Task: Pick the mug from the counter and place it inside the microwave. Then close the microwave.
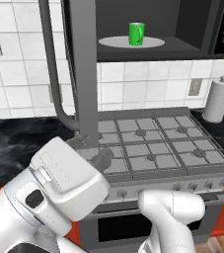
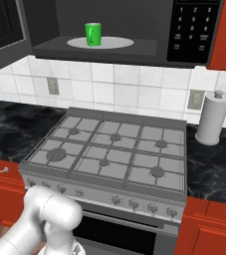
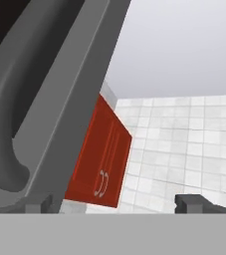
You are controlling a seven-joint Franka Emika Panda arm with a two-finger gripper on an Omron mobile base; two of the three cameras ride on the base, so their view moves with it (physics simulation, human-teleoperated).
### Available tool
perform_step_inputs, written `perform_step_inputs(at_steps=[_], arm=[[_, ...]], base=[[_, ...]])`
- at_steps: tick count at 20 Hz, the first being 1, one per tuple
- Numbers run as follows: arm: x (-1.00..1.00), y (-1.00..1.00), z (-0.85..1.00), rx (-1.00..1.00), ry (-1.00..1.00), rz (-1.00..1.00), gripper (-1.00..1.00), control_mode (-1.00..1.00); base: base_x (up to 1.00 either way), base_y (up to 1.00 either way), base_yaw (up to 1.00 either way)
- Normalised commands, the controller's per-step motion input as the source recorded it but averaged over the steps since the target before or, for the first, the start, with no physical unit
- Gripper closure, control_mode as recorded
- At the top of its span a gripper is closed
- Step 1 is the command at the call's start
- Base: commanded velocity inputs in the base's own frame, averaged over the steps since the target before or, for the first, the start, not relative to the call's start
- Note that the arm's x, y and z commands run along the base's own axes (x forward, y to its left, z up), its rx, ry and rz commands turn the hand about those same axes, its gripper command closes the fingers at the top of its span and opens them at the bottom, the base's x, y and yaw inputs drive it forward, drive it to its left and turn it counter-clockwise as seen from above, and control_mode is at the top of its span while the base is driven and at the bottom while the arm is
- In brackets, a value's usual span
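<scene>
White arm raised, claw [image 3: 117,203] open, fingers [image 3: 191,201] spread apart

Glossy white rounded arm links, dark joints, dark grey fingers [image 1: 103,157]

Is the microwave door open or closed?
Open. The door swings out toward the room, and the green mug stands in plain sight on the turntable inside the microwave.

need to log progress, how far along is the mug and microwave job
Done: the mug stands on the turntable inside the microwave. In hand: the tool, open, sits at the door's lower edge. Left: the door is wide open and needs swinging shut.
</scene>
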Motion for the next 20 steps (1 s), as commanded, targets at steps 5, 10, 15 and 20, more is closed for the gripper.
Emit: perform_step_inputs(at_steps=[5, 10, 15, 20], arm=[[0.04, 0.46, 0.0, 0.0, 0.01, 0.0, -1.0, -1.0], [0.0, 0.51, 0.0, 0.0, 0.01, 0.0, -1.0, -1.0], [-0.14, 0.34, 0.0, 0.0, -0.01, 0.0, -1.0, -1.0], [-0.41, 0.3, 0.0, 0.0, -0.04, -0.02, -1.0, -1.0]], base=[[0.0, 0.0, 0.0], [0.0, 0.0, 0.0], [0.0, 0.0, 0.0], [0.0, 0.0, 0.0]])
